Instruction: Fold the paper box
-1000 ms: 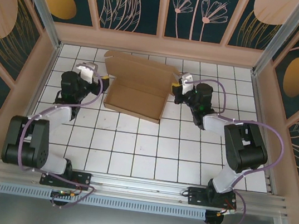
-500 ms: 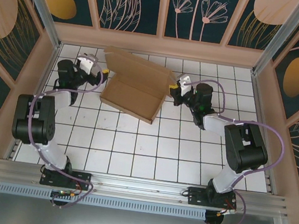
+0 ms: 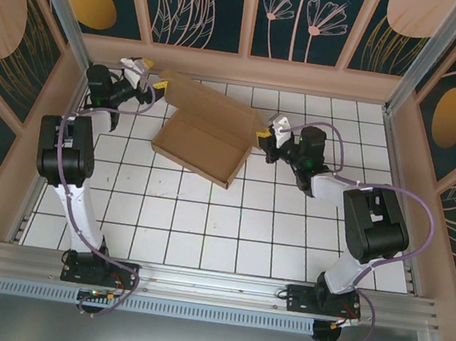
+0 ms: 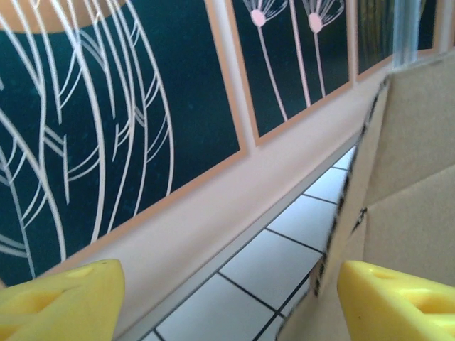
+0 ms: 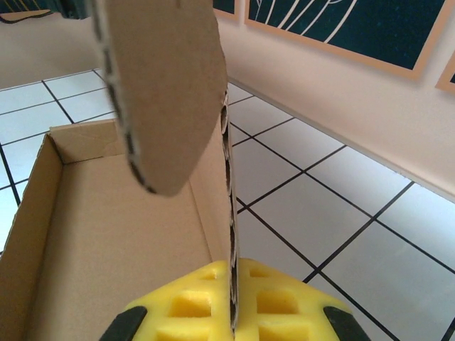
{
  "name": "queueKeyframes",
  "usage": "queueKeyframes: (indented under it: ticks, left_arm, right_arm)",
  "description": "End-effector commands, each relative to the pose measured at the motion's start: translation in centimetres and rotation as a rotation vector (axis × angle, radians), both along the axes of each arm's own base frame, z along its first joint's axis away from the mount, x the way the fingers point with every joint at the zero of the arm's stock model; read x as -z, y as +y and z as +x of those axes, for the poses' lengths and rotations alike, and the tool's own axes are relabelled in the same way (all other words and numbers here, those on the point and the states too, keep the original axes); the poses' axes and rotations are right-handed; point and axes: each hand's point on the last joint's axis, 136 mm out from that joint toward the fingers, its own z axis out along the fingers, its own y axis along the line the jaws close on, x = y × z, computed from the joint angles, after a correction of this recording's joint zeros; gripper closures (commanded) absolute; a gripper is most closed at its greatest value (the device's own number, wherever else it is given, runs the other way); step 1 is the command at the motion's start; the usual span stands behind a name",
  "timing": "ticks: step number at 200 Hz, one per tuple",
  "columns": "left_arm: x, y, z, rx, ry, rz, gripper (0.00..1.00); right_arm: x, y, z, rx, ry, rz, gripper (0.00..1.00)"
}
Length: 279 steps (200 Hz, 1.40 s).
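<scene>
- Lying upper centre in the overhead picture, the paper box (image 3: 202,145) is stretching left to right, its lid (image 3: 216,107) standing up along the back.
- The right gripper (image 3: 264,134) is pinching the box's right-hand side.
- The left gripper (image 3: 153,74), fingers spread, is hovering just beside the lid's upper-left corner, so I judge it is nearer the lid.

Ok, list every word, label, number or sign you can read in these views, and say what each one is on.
No readable text in any view.
paper box: plain brown cardboard, no print inside or out.
wall panels: drawn plants and round shapes, no lettering.
left arm and right arm: any marking is too small to read.
</scene>
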Motion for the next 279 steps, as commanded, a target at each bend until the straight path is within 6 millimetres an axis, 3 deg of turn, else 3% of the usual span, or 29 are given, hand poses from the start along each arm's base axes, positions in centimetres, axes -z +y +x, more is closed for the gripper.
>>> queueKeyframes:
  ticks: [1, 49, 72, 103, 120, 150, 172, 205, 220, 226, 238, 279]
  left_arm:
    - [1.8, -1.3, -0.5, 0.124, 0.045, -0.007, 0.24]
    - [5.4, -3.6, -0.8, 0.229, 0.172, 0.015, 0.31]
    - [5.1, -4.6, -1.1, 0.26, 0.171, 0.017, 0.41]
    - [5.3, -5.4, -2.1, 0.27, 0.189, 0.066, 0.71]
    - [4.9, -5.5, -3.1, 0.257, 0.186, 0.071, 0.83]
    - [4.3, -5.5, -5.0, 0.178, 0.163, 0.105, 0.84]
    - [4.1, -6.0, -6.4, 0.133, 0.17, 0.106, 0.96]
    - [3.5, -7.6, -9.1, 0.035, 0.163, 0.099, 0.89]
    - [3.2, -7.4, -9.3, -0.045, 0.199, 0.025, 0.91]
    - [1.9, -7.4, -9.6, -0.082, 0.176, 0.006, 0.92]
    - [1.4, -7.0, -9.6, -0.176, 0.188, -0.041, 0.86]
    - [1.0, -6.4, -11.0, -0.327, 0.232, -0.132, 0.9]
  right_arm:
    - [1.0, 0.0, -0.8, -0.03, 0.06, -0.023, 1.0]
    - [1.7, -0.1, -0.6, -0.015, 0.073, -0.033, 1.0]
    - [1.9, -0.1, -0.4, -0.007, 0.079, -0.03, 1.0]
    - [2.2, -1.2, 1.7, 0.121, 0.105, -0.02, 1.0]
    - [2.3, -2.0, 2.6, 0.195, 0.11, -0.016, 1.0]
    - [1.8, -2.7, 3.4, 0.288, 0.103, -0.009, 1.0]
    - [2.0, -2.7, 3.7, 0.348, 0.091, -0.047, 1.0]
    - [1.8, -1.9, 3.5, 0.416, 0.057, -0.073, 1.0]
    - [1.1, -1.5, 3.3, 0.441, 0.041, -0.056, 1.0]
    - [1.0, -1.6, 3.4, 0.466, 0.04, -0.049, 1.0]
    - [0.4, -1.8, 3.5, 0.5, 0.038, -0.022, 1.0]
    - [-1.5, -1.8, 3.1, 0.573, 0.019, 0.063, 1.0]
